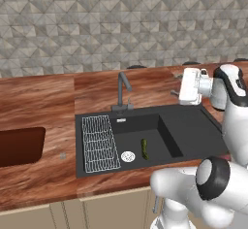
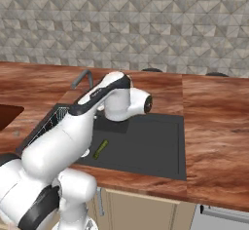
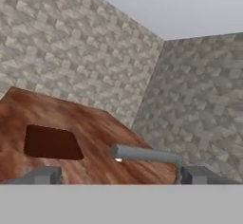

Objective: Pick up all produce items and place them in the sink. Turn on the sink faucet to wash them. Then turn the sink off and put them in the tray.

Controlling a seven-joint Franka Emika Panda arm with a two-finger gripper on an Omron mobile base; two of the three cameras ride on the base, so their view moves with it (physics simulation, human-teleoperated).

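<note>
A small green cucumber (image 1: 144,148) lies on the floor of the black sink (image 1: 193,126), just right of the round drain (image 1: 127,156) and the wire rack (image 1: 100,142). Behind the basin stands the tap (image 1: 122,93). The end effector (image 3: 118,174) hangs beside the tap, jaws spread wide and empty. The brown tray (image 1: 19,145) sits on the worktop (image 1: 38,97), far left.

the tray (image 1: 22,145) is cut off by the left edge of the left base view. in the right base view the arm hides most of the wire rack (image 2: 52,119), the faucet (image 2: 82,78) base and the near sink (image 2: 160,141) corner.
</note>
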